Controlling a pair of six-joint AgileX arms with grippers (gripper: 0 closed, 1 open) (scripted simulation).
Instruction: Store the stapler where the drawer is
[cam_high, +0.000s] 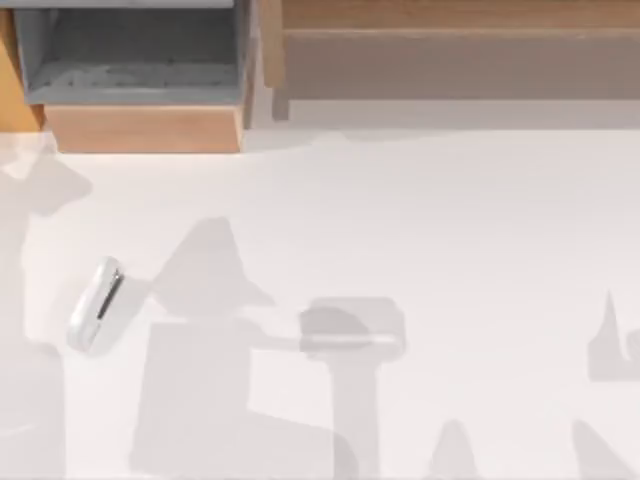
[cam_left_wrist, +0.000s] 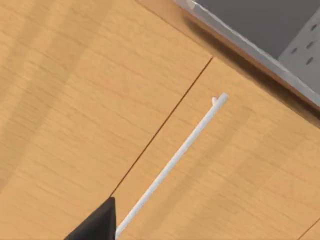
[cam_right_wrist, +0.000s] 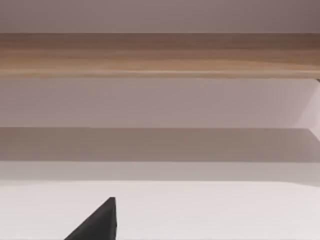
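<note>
At 8 o'clock on the table (cam_high: 420, 220) lies the stapler (cam_high: 96, 305); at 11 o'clock stands the open drawer (cam_high: 140, 128). Whether either gripper is released or clenched cannot be told.

Desk (cam_high: 400, 230): white surface, grey shadows cast across its 6 o'clock half. Long wooden shelf (cam_high: 450, 50) at 1 o'clock along the far edge, brownish-grey inside, tan top board. Right wrist view: same shelf (cam_right_wrist: 160, 55) seen front-on, standing on the desk (cam_right_wrist: 200, 210).
</note>
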